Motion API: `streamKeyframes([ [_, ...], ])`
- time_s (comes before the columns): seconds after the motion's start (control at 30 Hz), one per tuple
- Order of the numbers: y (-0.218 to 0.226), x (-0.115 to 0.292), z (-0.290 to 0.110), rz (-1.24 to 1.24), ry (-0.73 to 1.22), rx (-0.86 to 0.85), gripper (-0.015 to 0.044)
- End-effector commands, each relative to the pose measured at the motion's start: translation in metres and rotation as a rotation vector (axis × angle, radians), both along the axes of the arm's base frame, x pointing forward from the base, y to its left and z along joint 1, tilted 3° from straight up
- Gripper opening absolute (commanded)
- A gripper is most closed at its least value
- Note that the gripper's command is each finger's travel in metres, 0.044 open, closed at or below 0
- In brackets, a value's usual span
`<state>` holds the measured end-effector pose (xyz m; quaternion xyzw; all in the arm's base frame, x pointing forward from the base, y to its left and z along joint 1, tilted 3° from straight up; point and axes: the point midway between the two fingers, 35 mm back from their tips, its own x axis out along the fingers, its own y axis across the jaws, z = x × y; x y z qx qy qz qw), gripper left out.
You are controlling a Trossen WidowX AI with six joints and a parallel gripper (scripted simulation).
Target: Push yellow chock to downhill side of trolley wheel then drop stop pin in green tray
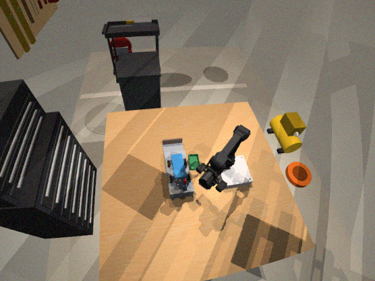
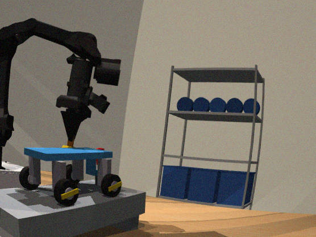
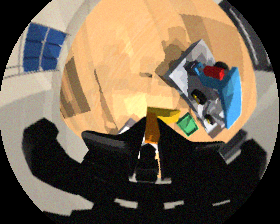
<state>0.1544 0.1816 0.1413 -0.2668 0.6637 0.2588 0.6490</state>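
My gripper [image 1: 204, 179] [image 2: 70, 139] [image 3: 150, 120] is shut on the orange handle of the yellow chock [image 2: 67, 146] [image 3: 164, 115] and holds it in the air, about level with the trolley's deck and beside the trolley. The blue-topped trolley [image 1: 177, 165] [image 2: 67, 153] [image 3: 233, 95] stands on the grey ramp [image 1: 174, 146] [image 2: 85, 208] [image 3: 181, 72]. The red-headed stop pin [image 1: 185, 182] [image 2: 100, 148] [image 3: 215, 71] sits at one end of the trolley. The green tray [image 1: 193, 161] [image 3: 186, 123] lies on the table between the ramp and my arm.
The arm's white base plate [image 1: 242, 172] lies right of the tray. Off the table stand a black tool chest [image 1: 40, 169], a black cart [image 1: 138, 71], a yellow compressor [image 1: 288, 132] and an orange disc [image 1: 298, 174]. A metal shelf rack [image 2: 216, 137] stands by the wall.
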Motion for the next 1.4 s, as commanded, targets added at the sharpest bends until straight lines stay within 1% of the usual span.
streamKeyframes([
  [0.0,-0.0005,0.0004,0.0002,-0.128,-0.007,-0.004,0.0000],
  [1.37,-0.0004,0.0004,0.0001,-1.534,-0.036,-0.024,0.0000],
])
